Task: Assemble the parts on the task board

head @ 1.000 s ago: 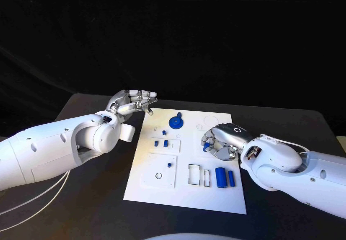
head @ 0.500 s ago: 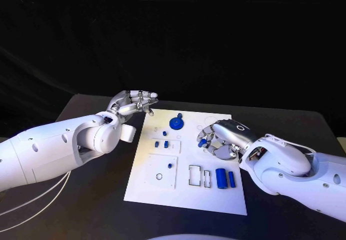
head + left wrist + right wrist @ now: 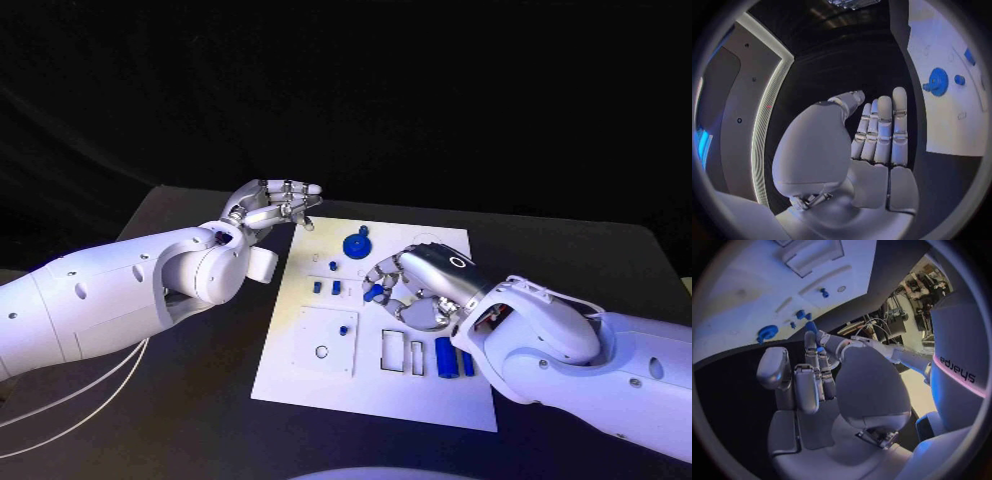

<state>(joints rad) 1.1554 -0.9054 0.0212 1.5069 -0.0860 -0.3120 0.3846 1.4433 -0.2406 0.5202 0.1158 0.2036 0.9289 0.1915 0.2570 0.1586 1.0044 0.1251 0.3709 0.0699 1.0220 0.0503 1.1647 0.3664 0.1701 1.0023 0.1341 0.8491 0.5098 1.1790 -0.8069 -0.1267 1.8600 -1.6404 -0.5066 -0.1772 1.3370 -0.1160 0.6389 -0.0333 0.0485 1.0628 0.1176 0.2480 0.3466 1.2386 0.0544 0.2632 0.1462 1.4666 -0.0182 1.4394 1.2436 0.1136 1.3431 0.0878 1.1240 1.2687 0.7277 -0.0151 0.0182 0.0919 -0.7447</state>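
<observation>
Black worktop (image 3: 173,400) carries the white task board (image 3: 378,385) at centre. Right hand (image 3: 418,282) hovers over the board's middle, fingers (image 3: 378,292) pinching a small blue part (image 3: 374,293) (tip just visible). Left hand (image 3: 274,206) sits off the board's far left corner, fingers loosely curled, empty. Blue gear (image 3: 355,243) at far edge; two blue cylinders (image 3: 446,356) near right.

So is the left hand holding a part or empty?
Empty: the left hand shows bare fingers lying straight together, nothing between them, beside the task board.
</observation>
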